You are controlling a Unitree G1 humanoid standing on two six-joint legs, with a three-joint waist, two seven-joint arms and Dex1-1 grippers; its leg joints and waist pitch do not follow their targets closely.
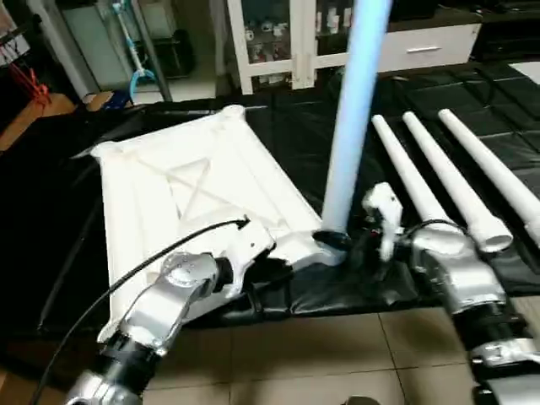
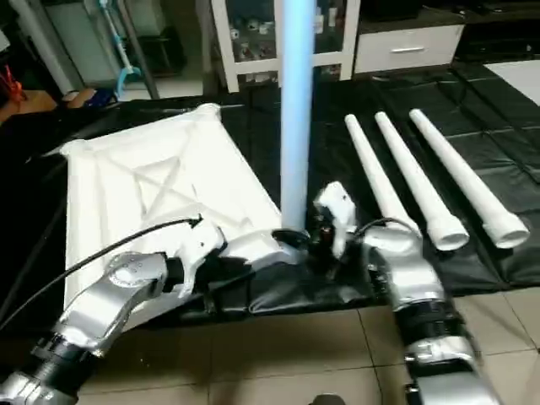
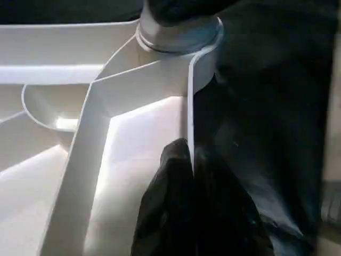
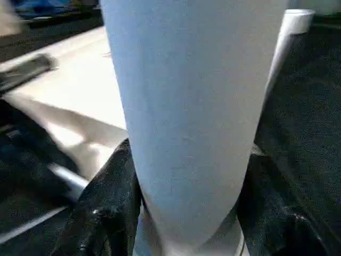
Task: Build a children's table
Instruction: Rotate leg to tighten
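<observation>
The white tabletop (image 1: 186,186) lies upside down on a black mat, ribs facing up. One white leg (image 1: 350,126) stands upright in the near right corner socket (image 3: 178,29). My right gripper (image 1: 337,240) is at the foot of this leg, with a black finger (image 4: 114,181) pressed on each side of it. My left gripper (image 3: 192,176) is shut on the thin rim wall of the tabletop, close to that same corner. Three more legs (image 1: 460,190) lie side by side on the mat to the right.
The black mat (image 1: 337,291) ends at the tiled floor (image 1: 337,354) just in front of me. A white glass-door cabinet (image 1: 278,34) and a drawer unit (image 1: 422,46) stand behind. A black cable (image 1: 143,261) loops over my left forearm.
</observation>
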